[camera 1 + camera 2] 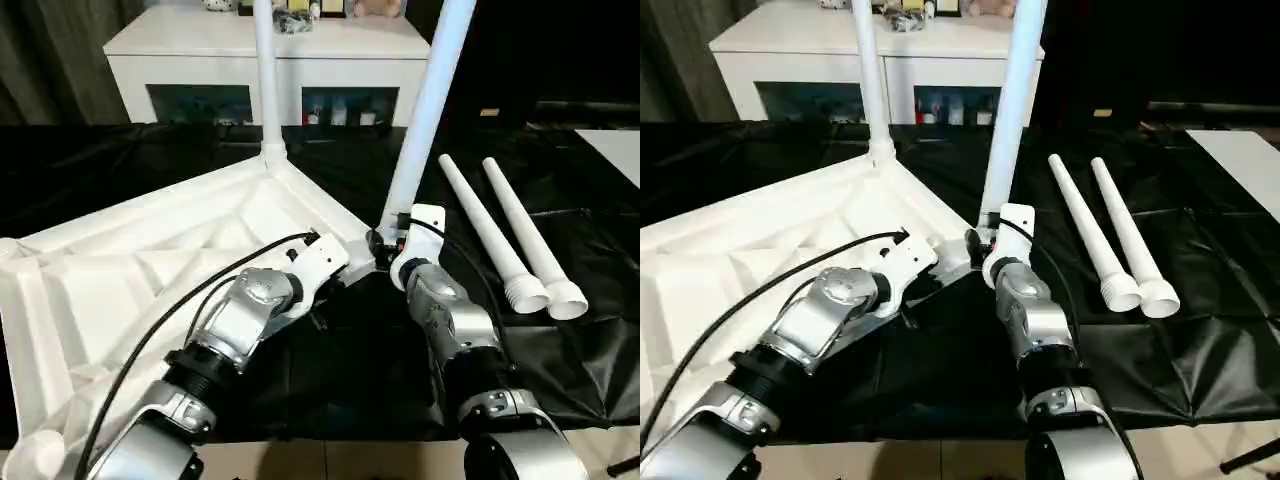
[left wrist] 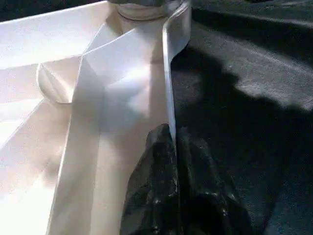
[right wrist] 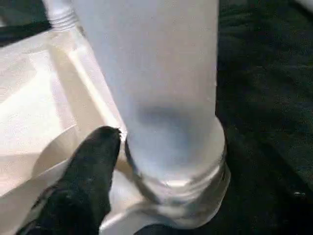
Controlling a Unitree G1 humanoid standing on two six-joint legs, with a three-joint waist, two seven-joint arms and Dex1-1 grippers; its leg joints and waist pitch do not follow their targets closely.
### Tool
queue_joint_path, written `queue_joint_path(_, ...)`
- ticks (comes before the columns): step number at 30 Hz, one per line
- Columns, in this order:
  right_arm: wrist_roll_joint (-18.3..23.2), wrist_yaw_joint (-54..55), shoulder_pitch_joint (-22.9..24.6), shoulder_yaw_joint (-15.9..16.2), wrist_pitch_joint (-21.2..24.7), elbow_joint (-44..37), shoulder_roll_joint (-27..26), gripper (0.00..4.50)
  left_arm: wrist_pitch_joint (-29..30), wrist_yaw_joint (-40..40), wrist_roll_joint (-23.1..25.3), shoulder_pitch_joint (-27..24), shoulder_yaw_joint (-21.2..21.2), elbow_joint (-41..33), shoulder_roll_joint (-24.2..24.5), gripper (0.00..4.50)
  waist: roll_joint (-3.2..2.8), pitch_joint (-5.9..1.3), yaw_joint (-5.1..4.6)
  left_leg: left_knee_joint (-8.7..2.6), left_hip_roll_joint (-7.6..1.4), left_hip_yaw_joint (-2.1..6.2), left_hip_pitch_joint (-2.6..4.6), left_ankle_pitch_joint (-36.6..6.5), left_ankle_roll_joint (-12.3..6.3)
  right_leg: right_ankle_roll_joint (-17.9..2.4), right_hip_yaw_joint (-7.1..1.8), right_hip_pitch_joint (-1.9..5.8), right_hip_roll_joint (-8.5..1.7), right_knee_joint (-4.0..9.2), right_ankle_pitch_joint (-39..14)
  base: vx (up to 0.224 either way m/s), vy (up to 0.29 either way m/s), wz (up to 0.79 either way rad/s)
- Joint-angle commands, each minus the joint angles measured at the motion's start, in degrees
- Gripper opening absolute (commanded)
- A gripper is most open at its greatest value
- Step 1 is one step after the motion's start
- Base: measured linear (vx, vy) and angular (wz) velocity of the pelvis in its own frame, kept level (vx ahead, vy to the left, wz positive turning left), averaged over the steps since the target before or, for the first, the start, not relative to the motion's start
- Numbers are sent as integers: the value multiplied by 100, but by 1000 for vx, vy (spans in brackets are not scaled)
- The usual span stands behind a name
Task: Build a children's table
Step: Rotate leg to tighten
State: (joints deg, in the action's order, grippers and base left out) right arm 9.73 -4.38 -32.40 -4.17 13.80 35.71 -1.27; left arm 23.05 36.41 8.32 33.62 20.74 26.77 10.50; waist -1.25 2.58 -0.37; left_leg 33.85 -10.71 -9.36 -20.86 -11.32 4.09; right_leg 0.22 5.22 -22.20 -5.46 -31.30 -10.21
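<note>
The children's table lies upside down on black cloth, its white ribbed top facing up. Two white legs stand upright in its corner sockets, a far one and a near one. Two loose legs lie side by side on the cloth to the right. My left gripper is shut on the thin rim of the top close to the near corner. My right gripper sits at the base of the near leg, right by its threaded collar.
A white cabinet with glass-fronted compartments stands behind the table top, small items on it. A white surface edge shows at the far right. The black cloth covers the work surface down to its front edge.
</note>
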Motion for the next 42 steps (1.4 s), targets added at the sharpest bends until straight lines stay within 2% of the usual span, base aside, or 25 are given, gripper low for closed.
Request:
queue_joint_path(1, 76, -317, 111, 128, 147, -361, 159, 381, -144, 103, 156, 18, 68, -195, 179, 0, -26, -296, 5, -564, -193, 119, 84, -2632, 66, -774, -202, 148, -324, 390, -2352, 0, 0, 0)
queue_joint_path(2, 33, -854, 384, 409, 305, -990, 516, 387, -324, 324, 181, -66, 146, -308, 410, 0, -13, -323, 58, -554, -203, 89, 34, -2130, -20, -878, -221, 197, -304, 332, -1825, 0, 0, 0)
queue_joint_path(3, 39, -942, 424, 441, 330, -1080, 562, 390, -331, 349, 181, -77, 153, -322, 438, 0, -7, -338, 81, -544, -218, 66, 25, -1962, -65, -890, -236, 206, -303, 309, -1667, 0, 0, 0)
queue_joint_path(4, 56, -1056, 477, 475, 363, -1201, 614, 396, -336, 386, 176, -93, 162, -340, 476, 0, 1, -335, 88, -544, -227, 37, 18, -1809, -106, -960, -246, 182, -292, 278, -1560, 0, 0, 0)
queue_joint_path(5, 106, -1449, 673, 600, 473, -1603, 880, 409, -460, 569, 135, -150, 182, -398, 606, 0, -6, -335, 91, -537, -221, 28, 22, -1841, -103, -976, -247, 166, -293, 280, -1654, 0, 0, 0)
queue_joint_path(6, 130, -1678, 786, 673, 533, -1832, 1038, 421, -542, 676, 111, -182, 194, -429, 683, 0, 20, -329, 120, -509, -200, 16, 16, -1871, -146, -929, -260, 166, -286, 288, -1781, 0, 0, 0)
queue_joint_path(7, 130, -1678, 786, 673, 533, -1832, 1038, 429, -542, 676, 111, -182, 194, -429, 683, 0, 23, -316, 132, -512, -206, -2, 24, -1882, -162, -908, -278, 141, -292, 307, -1851, 58, -41, 4)
queue_joint_path(9, 232, -2816, 1248, 1003, 685, -2524, 1847, 441, -857, 1476, -191, -402, 225, -693, 1056, 0, -15, -345, 168, -486, -207, 8, 8, -1690, -172, -938, -283, 175, -291, 269, -1779, 62, -40, 3)
queue_joint_path(10, 259, -3031, 1330, 1048, 684, -2625, 1990, 441, -1026, 1726, -289, -464, 251, -775, 1149, 0, -48, -365, 214, -472, -239, -5, 22, -1449, -225, -1013, -303, 171, -291, 222, -1359, 85, -32, 2)
queue_joint_path(11, 287, -3223, 1402, 1084, 687, -2717, 2114, 441, -1188, 1963, -383, -520, 274, -852, 1236, 0, -38, -370, 225, -462, -235, -17, 28, -1343, -259, -1086, -303, 157, -273, 210, -1147, 85, -32, 2)
queue_joint_path(12, 326, -3381, 1459, 1123, 702, -2799, 2215, 441, -1183, 2128, -459, -562, 287, -930, 1308, 0, -22, -369, 234, -440, -221, -31, 0, -1192, -289, -1246, -313, 167, -259, 155, -817, 85, -24, 2)
queue_joint_path(13, 372, -3620, 1548, 1184, 740, -2930, 2376, 441, -1189, 2428, -595, -634, 311, -1067, 1433, 0, -43, -397, 253, -410, -209, -35, 6, -1008, -308, -1395, -313, 188, -254, 82, -431, 73, -15, 0)
queue_joint_path(14, 384, -3746, 1587, 1218, 758, -2979, 2464, 441, -1151, 2614, -700, -678, 309, -1159, 1502, 0, -35, -418, 254, -383, -209, -37, 0, -710, -416, -1537, -312, 215, -244, 11, 54, 73, -15, 0)
queue_joint_path(16, 396, -3926, 1638, 1250, 763, -3040, 2575, 441, -1024, 2832, -864, -730, 260, -1285, 1573, 0, -53, -419, 279, -360, -213, -49, 22, -474, -566, -1701, -311, 207, -239, -35, 419, 32, -3, 1)
queue_joint_path(19, 377, -3972, 1633, 1280, 757, -3023, 2611, 441, -1034, 2934, -902, -729, 248, -1295, 1624, 0, -51, -408, 306, -360, -225, -54, 37, -473, -616, -1749, -307, 208, -242, -25, 293, 0, 0, 0)
queue_joint_path(22, 298, -4040, 1603, 1355, 709, -2946, 2613, 441, -1127, 3021, -898, -721, 243, -1248, 1710, 0, -42, -364, 319, -409, -231, -51, 44, -917, -407, -1574, -320, 215, -248, 35, -447, 0, 0, 0)
queue_joint_path(23, 300, -4069, 1596, 1369, 706, -2931, 2607, 415, -1143, 3030, -900, -717, 237, -1237, 1722, 0, -34, -359, 315, -412, -229, -49, 46, -989, -363, -1525, -327, 211, -248, 48, -578, 0, 0, 0)
queue_joint_path(26, 265, -4234, 1629, 1462, 702, -2958, 2649, 402, -1157, 3044, -880, -702, 209, -1216, 1747, 0, -13, -336, 315, -435, -227, -50, 64, -1319, -179, -1331, -366, 180, -247, 97, -1198, 0, 0, 0)
queue_joint_path(28, 268, -4264, 1645, 1474, 707, -2969, 2662, 373, -1161, 3039, -870, -700, 202, -1207, 1749, 0, 0, -329, 308, -434, -221, -50, 59, -1365, -145, -1274, -378, 173, -242, 105, -1299, 0, 0, 0)
queue_joint_path(31, 291, -4300, 1671, 1466, 717, -2978, 2694, 356, -1169, 3035, -862, -702, 196, -1196, 1759, 0, 0, -336, 308, -422, -213, -52, 51, -1319, -152, -1245, -385, 168, -238, 99, -1291, 0, 0, 0)
queue_joint_path(33, 291, -4335, 1678, 1468, 705, -2979, 2725, 321, -1177, 3033, -865, -701, 196, -1192, 1768, 0, -3, -345, 314, -415, -212, -50, 43, -1244, -171, -1249, -383, 175, -240, 90, -1227, 0, 0, 0)
queue_joint_path(36, 279, -4371, 1688, 1450, 722, -2972, 2738, 310, -1195, 3034, -850, -701, 194, -1170, 1781, 0, 6, -356, 311, -400, -208, -54, 35, -1127, -215, -1293, -380, 180, -234, 74, -1046, 0, 0, 0)
queue_joint_path(38, 271, -4372, 1689, 1438, 746, -2955, 2735, 283, -1201, 3029, -838, -700, 190, -1163, 1783, 0, -2, -356, 313, -400, -208, -52, 35, -1110, -232, -1313, -377, 180, -232, 68, -1034, 0, 0, 0)
queue_joint_path(40, 267, -4335, 1683, 1434, 768, -2934, 2723, 281, -1203, 3028, -834, -703, 188, -1162, 1784, 0, -2, -359, 312, -397, -208, -51, 34, -1104, -235, -1317, -376, 183, -234, 65, -1034, 0, 0, 0)
queue_joint_path(42, 97, -3805, 1564, 1371, 907, -2672, 2501, 276, -1178, 2886, -800, -707, 152, -1137, 1742, 0, -1, -358, 308, -394, -203, -54, 34, -1087, -229, -1317, -377, 173, -231, 67, -1053, 0, 0, 0)
